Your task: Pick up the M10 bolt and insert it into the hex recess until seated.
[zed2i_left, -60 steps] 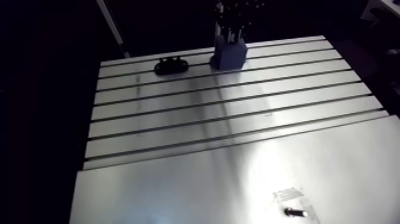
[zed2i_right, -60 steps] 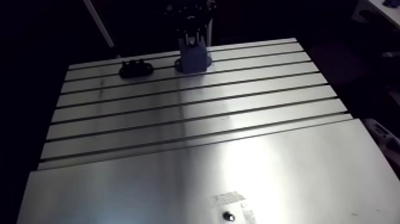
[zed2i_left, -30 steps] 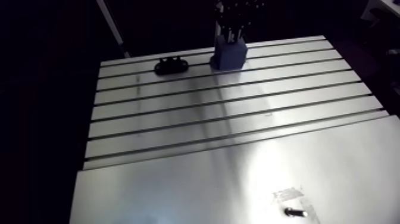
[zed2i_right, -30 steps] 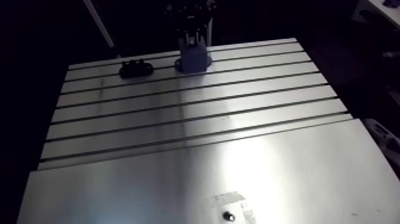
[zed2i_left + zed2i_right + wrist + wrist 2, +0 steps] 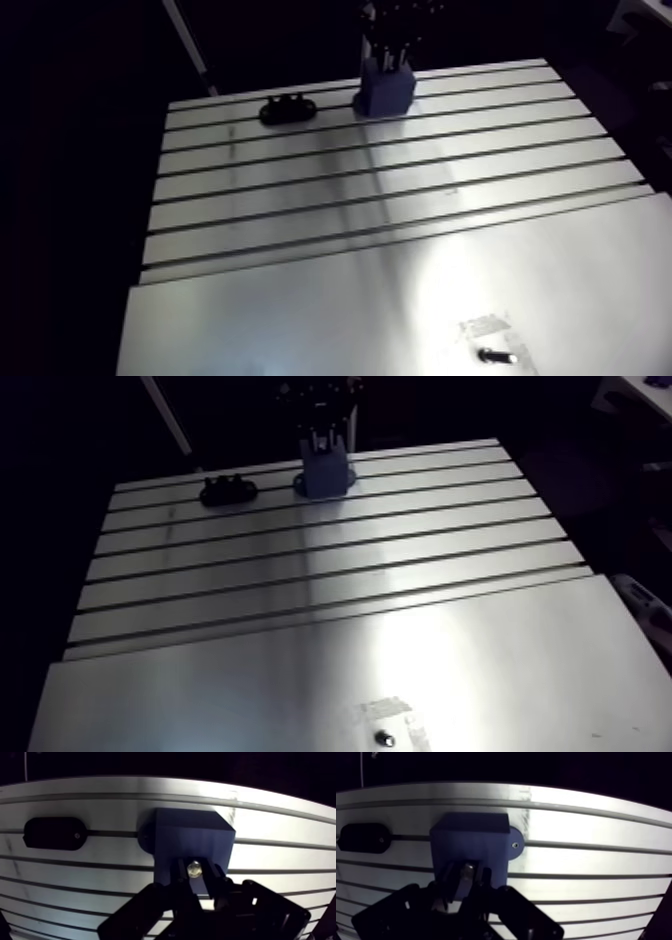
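Broadly, the slotted aluminium table point(image 5: 380, 200) anchors the work. The dark-blue square plastic block point(image 5: 192, 837) stands at its far side with a screwed flange over one slot, so I judge it fixed to take a downward push. The black two-fingered gripper point(image 5: 194, 879) hangs directly over the block's top, clenched on the shiny steel M10 bolt point(image 5: 194, 868). It holds the bolt upright, so the bolt's axis points down at where the hex recess should be, though the fingers hide the recess and I cannot tell whether the bolt is seated. A black oval plate point(image 5: 54, 833) lies beside the block, clear of the gripper. Well apart, on the near smooth sheet, a small dark bolt-like piece point(image 5: 491, 355) lies by a pale tape patch point(image 5: 484, 326), probably a marked laying spot.
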